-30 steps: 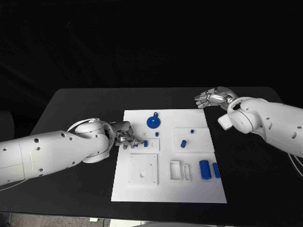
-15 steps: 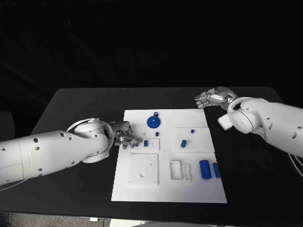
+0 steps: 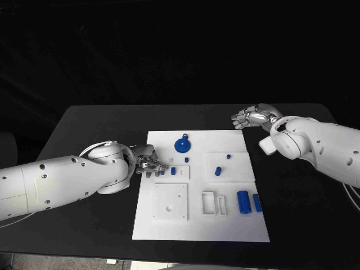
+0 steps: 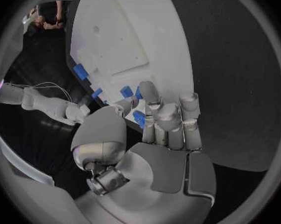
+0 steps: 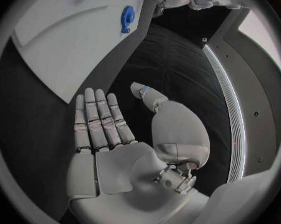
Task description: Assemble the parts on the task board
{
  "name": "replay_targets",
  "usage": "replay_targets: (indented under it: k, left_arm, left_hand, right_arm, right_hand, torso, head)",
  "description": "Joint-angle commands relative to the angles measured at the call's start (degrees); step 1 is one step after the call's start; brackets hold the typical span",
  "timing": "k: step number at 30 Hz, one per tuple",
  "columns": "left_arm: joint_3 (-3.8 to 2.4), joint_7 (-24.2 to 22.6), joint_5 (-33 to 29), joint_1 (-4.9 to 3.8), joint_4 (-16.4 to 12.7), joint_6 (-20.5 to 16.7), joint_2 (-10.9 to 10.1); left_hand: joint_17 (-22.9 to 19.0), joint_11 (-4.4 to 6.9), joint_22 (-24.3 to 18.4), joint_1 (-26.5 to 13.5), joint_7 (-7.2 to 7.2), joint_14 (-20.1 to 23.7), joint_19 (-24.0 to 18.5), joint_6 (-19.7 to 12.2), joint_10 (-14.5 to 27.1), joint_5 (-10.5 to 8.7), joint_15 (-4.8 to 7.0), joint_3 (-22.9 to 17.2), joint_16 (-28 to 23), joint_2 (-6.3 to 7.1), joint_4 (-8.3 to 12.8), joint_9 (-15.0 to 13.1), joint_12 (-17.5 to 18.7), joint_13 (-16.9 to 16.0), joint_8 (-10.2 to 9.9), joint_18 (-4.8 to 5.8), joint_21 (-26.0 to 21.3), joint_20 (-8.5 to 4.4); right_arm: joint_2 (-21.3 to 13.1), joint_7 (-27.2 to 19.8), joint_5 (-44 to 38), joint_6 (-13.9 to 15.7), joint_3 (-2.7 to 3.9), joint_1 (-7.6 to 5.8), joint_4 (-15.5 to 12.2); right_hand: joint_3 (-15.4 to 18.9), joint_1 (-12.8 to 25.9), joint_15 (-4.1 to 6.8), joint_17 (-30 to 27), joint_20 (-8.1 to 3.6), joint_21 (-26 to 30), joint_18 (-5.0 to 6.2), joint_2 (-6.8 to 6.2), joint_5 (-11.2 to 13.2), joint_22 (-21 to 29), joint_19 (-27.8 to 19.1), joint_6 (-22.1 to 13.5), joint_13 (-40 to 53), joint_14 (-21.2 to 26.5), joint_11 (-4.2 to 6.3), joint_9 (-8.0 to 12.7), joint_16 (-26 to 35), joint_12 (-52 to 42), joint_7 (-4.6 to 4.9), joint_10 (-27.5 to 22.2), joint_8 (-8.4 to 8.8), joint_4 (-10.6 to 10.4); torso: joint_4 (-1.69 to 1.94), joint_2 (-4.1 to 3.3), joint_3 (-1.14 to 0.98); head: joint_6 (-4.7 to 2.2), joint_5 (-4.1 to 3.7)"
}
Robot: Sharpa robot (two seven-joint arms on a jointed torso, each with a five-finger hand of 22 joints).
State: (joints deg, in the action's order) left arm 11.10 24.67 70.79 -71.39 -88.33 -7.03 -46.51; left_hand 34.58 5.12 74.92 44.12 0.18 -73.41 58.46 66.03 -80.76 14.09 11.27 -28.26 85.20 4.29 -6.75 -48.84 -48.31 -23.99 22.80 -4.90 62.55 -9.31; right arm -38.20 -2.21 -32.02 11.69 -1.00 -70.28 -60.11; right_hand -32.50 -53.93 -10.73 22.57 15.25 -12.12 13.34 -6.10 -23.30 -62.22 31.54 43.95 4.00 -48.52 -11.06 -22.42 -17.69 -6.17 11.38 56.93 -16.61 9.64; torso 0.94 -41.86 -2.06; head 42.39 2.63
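Your left hand (image 3: 148,161), fingers curled at the task board (image 3: 229,225) edge, is at the small blue peg (image 3: 172,170); whether it grips, you cannot tell. Right hand (image 3: 253,117) hangs spread, empty, well apart beyond the far corner.

A black table (image 3: 99,121) spans the middle and lower part of the head view, its far edge running across the centre of the frame. Behind it, the upper half is plain dark backdrop.

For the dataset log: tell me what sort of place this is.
Most likely a robotics lab or test bench, not a factory floor. A black table stands against a dark backdrop, bearing just a white task board with small blue parts, and two robot hands, left and right, at its edges.
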Motion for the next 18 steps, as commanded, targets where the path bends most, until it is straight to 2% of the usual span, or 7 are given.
replay_targets:
  k: [1,2,3,4,9,13,18]
  left_arm:
    - [0.14,0.93,-0.37,0.31,0.15,0.67,-0.31]
    - [0.12,0.89,-0.37,0.31,0.13,0.61,-0.37]
    - [0.02,0.81,-0.47,0.3,0.14,0.26,-0.48]
    - [-0.13,0.71,-0.58,0.3,0.18,-0.1,-0.53]
    - [-2.17,-0.17,-3.26,0.27,0.9,-3.34,-0.48]
    - [-3.78,-0.09,-4.19,-0.02,1.83,-5.1,-0.49]
    - [-3.85,-1.9,-4.32,-3.19,3.75,-4.82,0.4]
  left_hand:
    - [-0.08,0.31,0.68,0.12,0.28,0.2,-0.44,0.03,-0.03,-1.97,0.28,-0.03,-0.02,1.69,-0.78,-0.1,-0.08,0.05,-0.24,-1.11,-0.03,-6.38]
    - [-0.1,0.35,0.65,0.13,0.28,0.19,-0.39,0.03,-0.03,-2.82,0.28,-0.11,-0.05,2.22,-1.16,-0.12,-0.06,0.06,-0.28,-1.15,-0.06,-6.39]
    - [-0.12,0.4,0.53,0.34,0.09,0.14,-0.29,0.08,-0.08,-7.68,0.31,-0.6,-0.1,3.51,-2.19,-0.19,-0.03,0.08,-0.33,-1.32,-0.19,-6.51]
    - [-0.16,0.49,0.42,0.19,0.2,0.12,-0.18,0.12,-0.11,-9.86,0.34,-1.05,-0.17,5.4,-3.96,-0.24,0.02,0.12,-0.4,-1.37,-0.31,-6.5]
    - [-0.34,0.23,0.1,0.82,0.42,0.31,0.29,-0.49,0.14,-11.19,0.26,-3.19,-0.65,11.06,-9.94,-0.69,0.47,0.28,-0.7,-1.43,-0.51,-6.37]
    - [-1.95,-0.85,-0.72,0.68,1.75,2.78,-1.69,-4.62,3.32,-11.2,-0.8,-3.78,-4.33,12.22,-9.82,-0.4,3.55,1.64,-2.68,-0.84,-2.44,-5.66]
    - [-2.56,-1.92,-0.86,5.67,2.94,2.86,-1.88,-8.51,6.44,-11.05,-1.78,-3.08,-5.89,11.63,-8.59,0.21,6.93,3.05,-4.65,-0.6,-2.79,-5.5]
  right_arm:
    - [0.02,-0.41,-0.11,-0.71,0.02,0.04,-0.01]
    - [0.02,-0.41,-0.11,-0.72,0.02,0.04,0.0]
    - [0.04,-0.41,-0.11,-0.72,0.02,0.05,0.02]
    - [0.07,-0.42,-0.11,-0.72,0.02,0.06,0.03]
    - [0.14,-0.4,-0.11,-0.72,0.02,0.11,0.13]
    - [0.17,-0.4,-0.11,-0.72,0.02,0.11,0.18]
    - [0.15,-0.34,-0.11,-0.63,0.02,0.12,0.49]
  right_hand:
    - [0.13,0.54,0.0,-0.1,0.32,0.36,0.96,-0.09,-0.34,-0.08,-0.2,-0.25,-0.04,0.54,-0.14,0.05,-0.25,0.31,1.26,0.06,-0.32,0.1]
    - [0.13,0.54,0.0,-0.1,0.32,0.36,0.96,-0.09,-0.34,-0.08,-0.2,-0.26,-0.04,0.54,-0.14,0.05,-0.25,0.31,1.26,0.06,-0.32,0.1]
    - [0.13,0.54,0.0,-0.1,0.32,0.36,0.96,-0.08,-0.34,-0.08,-0.2,-0.26,-0.04,0.54,-0.14,0.05,-0.25,0.31,1.26,0.06,-0.32,0.1]
    - [0.14,0.55,0.0,-0.1,0.32,0.36,0.96,-0.08,-0.34,-0.08,-0.21,-0.25,-0.04,0.54,-0.14,0.05,-0.25,0.31,1.26,0.06,-0.33,0.1]
    - [0.15,0.56,0.0,-0.11,0.32,0.37,0.96,-0.09,-0.34,-0.09,-0.21,-0.26,-0.04,0.54,-0.14,0.06,-0.25,0.32,1.27,0.06,-0.33,0.11]
    - [0.15,0.56,-0.01,-0.11,0.32,0.38,0.96,-0.09,-0.34,-0.09,-0.21,-0.26,-0.04,0.55,-0.14,0.06,-0.25,0.32,1.27,0.06,-0.33,0.11]
    - [0.16,0.57,-0.01,-0.12,0.32,0.38,0.96,-0.09,-0.34,-0.1,-0.22,-0.26,-0.04,0.55,-0.14,0.07,-0.26,0.32,1.26,0.07,-0.34,0.12]
  torso:
    - [0.01,0.02,0.01]
    - [0.01,0.03,0.0]
    - [0.01,0.02,0.0]
    - [0.01,0.02,0.0]
    - [-0.03,0.0,0.02]
    - [-0.01,0.03,0.02]
    - [0.01,0.0,0.05]
  head:
    - [-0.1,-0.1]
    - [-0.21,-0.09]
    - [-0.24,-0.09]
    - [-0.24,-0.09]
    - [-0.5,-0.21]
    - [-0.65,-0.28]
    - [-0.97,-0.37]
